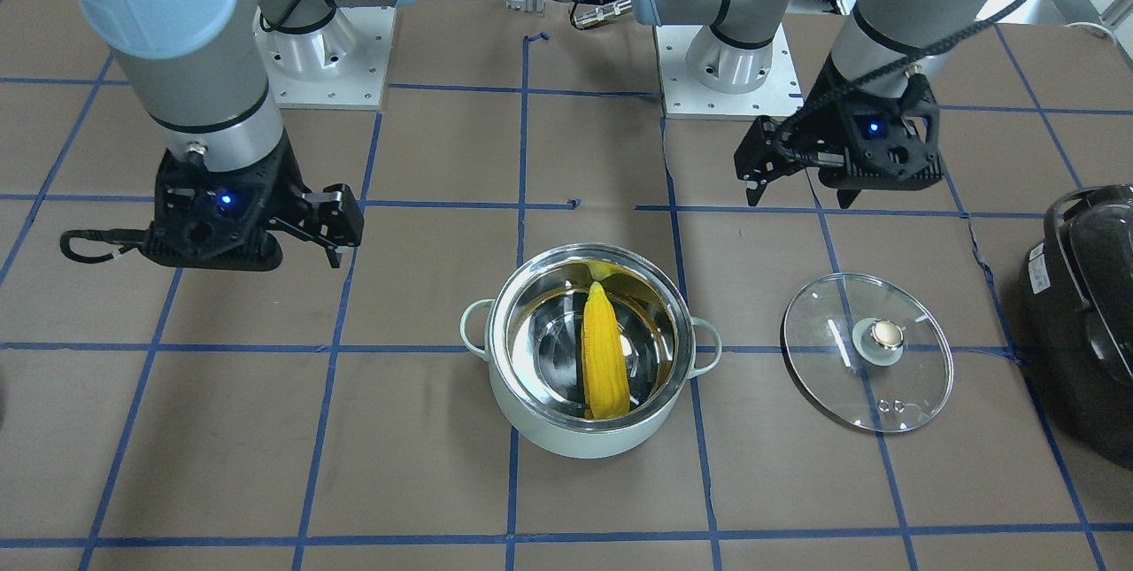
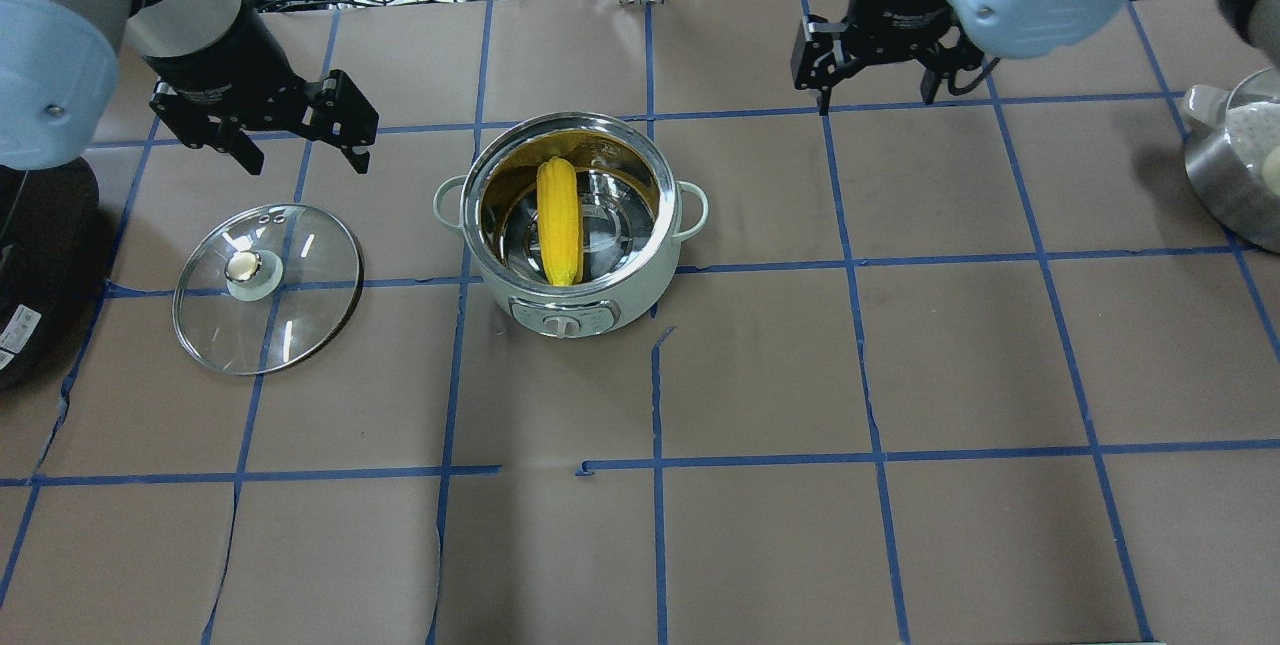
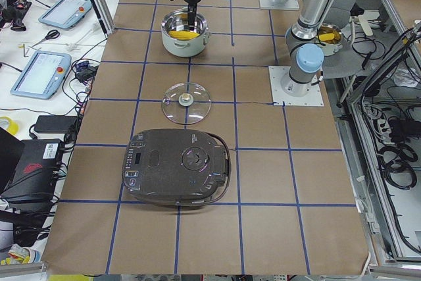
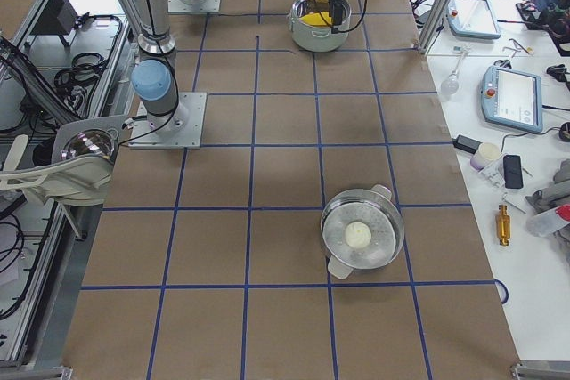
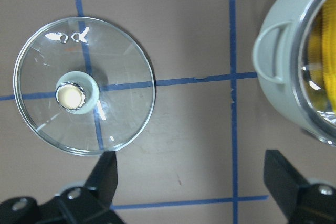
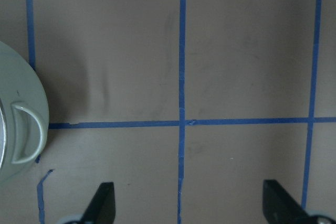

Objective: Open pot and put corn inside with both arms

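Observation:
The mint-green pot stands open at the table's middle. The yellow corn lies inside it, leaning on the steel wall, and also shows in the front view. The glass lid lies flat on the table to the pot's left, knob up. My left gripper is open and empty, hovering behind the gap between lid and pot. The left wrist view shows the lid and the pot's rim. My right gripper is open and empty, above bare table to the pot's far right. The pot's handle shows at the right wrist view's edge.
A large black appliance sits at the table's left end, just beyond the lid. A steel pot holding a white item stands at the right end. Both arm bases are mounted on the table's robot side.

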Robot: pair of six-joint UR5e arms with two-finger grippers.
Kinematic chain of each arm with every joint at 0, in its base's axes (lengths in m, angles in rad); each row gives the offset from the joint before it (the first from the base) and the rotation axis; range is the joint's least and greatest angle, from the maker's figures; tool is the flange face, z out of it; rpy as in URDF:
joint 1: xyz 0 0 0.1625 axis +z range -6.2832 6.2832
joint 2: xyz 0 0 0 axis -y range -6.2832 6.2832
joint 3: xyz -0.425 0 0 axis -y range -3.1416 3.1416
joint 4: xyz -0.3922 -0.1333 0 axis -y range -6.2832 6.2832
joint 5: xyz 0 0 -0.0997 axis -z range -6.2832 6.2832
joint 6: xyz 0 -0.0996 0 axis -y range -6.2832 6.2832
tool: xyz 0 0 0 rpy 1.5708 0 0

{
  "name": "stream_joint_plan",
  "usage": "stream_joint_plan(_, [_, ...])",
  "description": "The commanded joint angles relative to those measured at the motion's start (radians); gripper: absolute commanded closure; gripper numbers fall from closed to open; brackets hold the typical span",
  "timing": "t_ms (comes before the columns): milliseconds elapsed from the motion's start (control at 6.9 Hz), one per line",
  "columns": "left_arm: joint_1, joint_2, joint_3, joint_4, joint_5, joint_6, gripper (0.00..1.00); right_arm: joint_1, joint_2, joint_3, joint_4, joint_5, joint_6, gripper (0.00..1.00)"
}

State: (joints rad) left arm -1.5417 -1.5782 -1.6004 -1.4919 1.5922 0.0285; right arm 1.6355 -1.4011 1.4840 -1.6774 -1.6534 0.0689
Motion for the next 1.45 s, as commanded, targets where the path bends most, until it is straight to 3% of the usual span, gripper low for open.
stream_joint_plan(0, [-0.101,0.081,0.008,-0.037,0.038,-0.163,0.00,-0.051,-0.122,0.086,0.104,0.001,-0.012,0.00])
stream_joint_plan(290, [-0.098,0.125,0.008,-0.048,-0.017,-0.160,0.00,-0.059,-0.172,0.104,0.119,0.015,-0.015,0.00])
stream_joint_plan(435, [-0.091,0.109,-0.001,-0.038,-0.014,-0.130,0.00,-0.057,-0.189,0.105,0.134,0.073,-0.014,0.00])
stream_joint_plan(1304, [-0.061,0.072,0.045,-0.005,-0.009,-0.016,0.00,-0.057,-0.203,0.104,0.133,0.081,-0.017,0.00])
